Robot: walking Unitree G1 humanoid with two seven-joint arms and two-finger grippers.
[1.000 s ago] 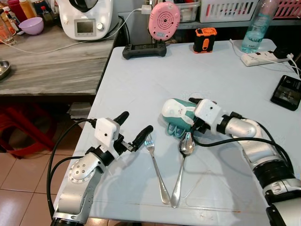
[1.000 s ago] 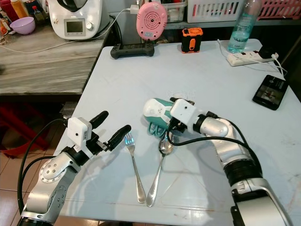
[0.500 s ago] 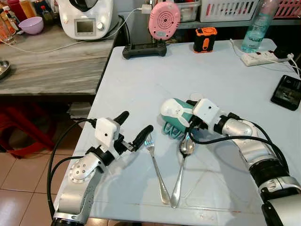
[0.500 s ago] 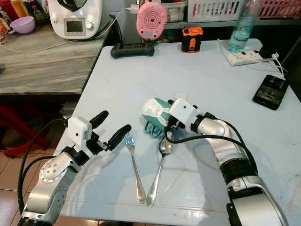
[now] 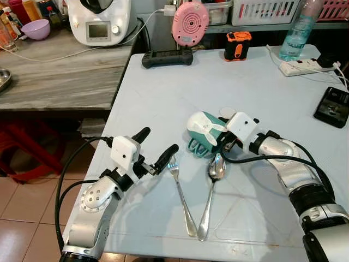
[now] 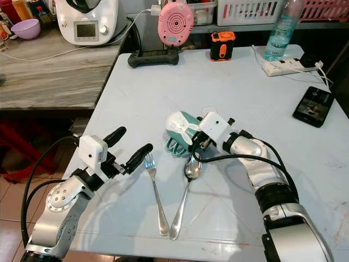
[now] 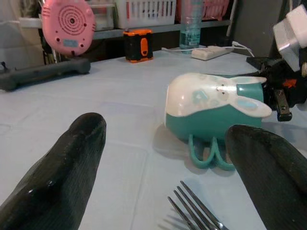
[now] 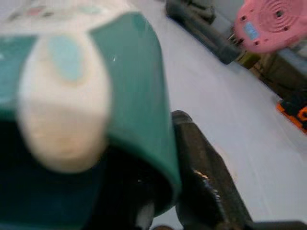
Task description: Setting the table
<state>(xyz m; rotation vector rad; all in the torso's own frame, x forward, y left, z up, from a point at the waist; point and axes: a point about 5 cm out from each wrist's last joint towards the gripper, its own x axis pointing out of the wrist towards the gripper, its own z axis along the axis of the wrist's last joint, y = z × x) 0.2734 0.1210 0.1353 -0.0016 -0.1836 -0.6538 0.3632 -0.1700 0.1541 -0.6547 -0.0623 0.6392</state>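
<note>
Glossy teal-and-white cup (image 5: 204, 130), ceramic-looking, centre frame. Polished metal fork (image 5: 180, 195) & spoon (image 5: 210, 192) below it. Smooth matt pale-blue table (image 5: 163, 98). Upper left: grey wood-grain counter (image 5: 60, 76). Arms' silver metal, fingers matt black.

Pale blue table (image 5: 163, 93) against a dark back shelf holding white baskets (image 5: 264, 11). On the table's far edge: pink round speaker (image 5: 190, 23), black controller (image 5: 167, 58), orange-black device (image 5: 238, 46), water bottle (image 5: 299, 30), white power strip (image 5: 305, 66); phone (image 5: 332, 107) at the right edge. Grey wood-grain counter (image 5: 60, 76) to the left with white kitchen appliance (image 5: 99, 21), purple bowl (image 5: 36, 29), bottles. Red stool (image 5: 24, 150) under the counter, reddish tile floor (image 5: 22, 218).
</note>
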